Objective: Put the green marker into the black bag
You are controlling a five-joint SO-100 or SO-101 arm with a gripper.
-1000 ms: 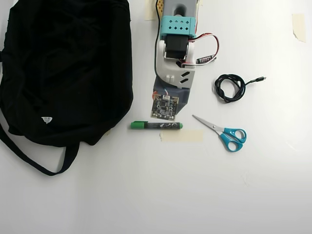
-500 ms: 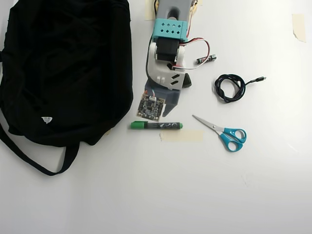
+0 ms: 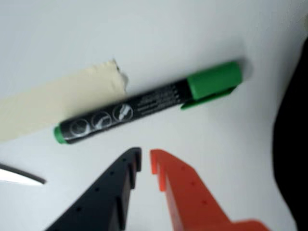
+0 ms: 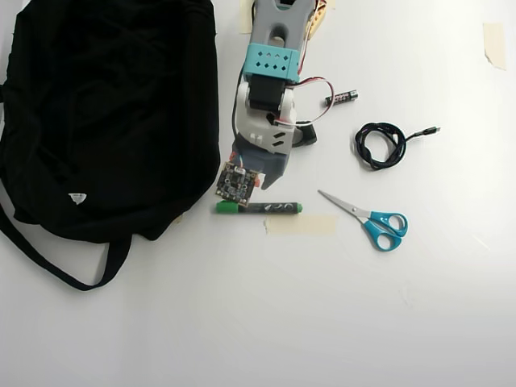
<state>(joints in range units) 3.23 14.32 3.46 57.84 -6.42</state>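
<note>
Wrist view: green marker [image 3: 147, 102] lies beyond gripper [image 3: 145, 163].

The green marker [image 4: 259, 207] lies flat, its bright green cap toward the black bag [image 4: 105, 113], its dark barrel with white print ending in a small green tip. In the wrist view it sits just beyond the end effector [image 3: 145, 162], untouched. The bag, large, soft and slumped, spreads to the end effector's side with its strap trailing.
</note>
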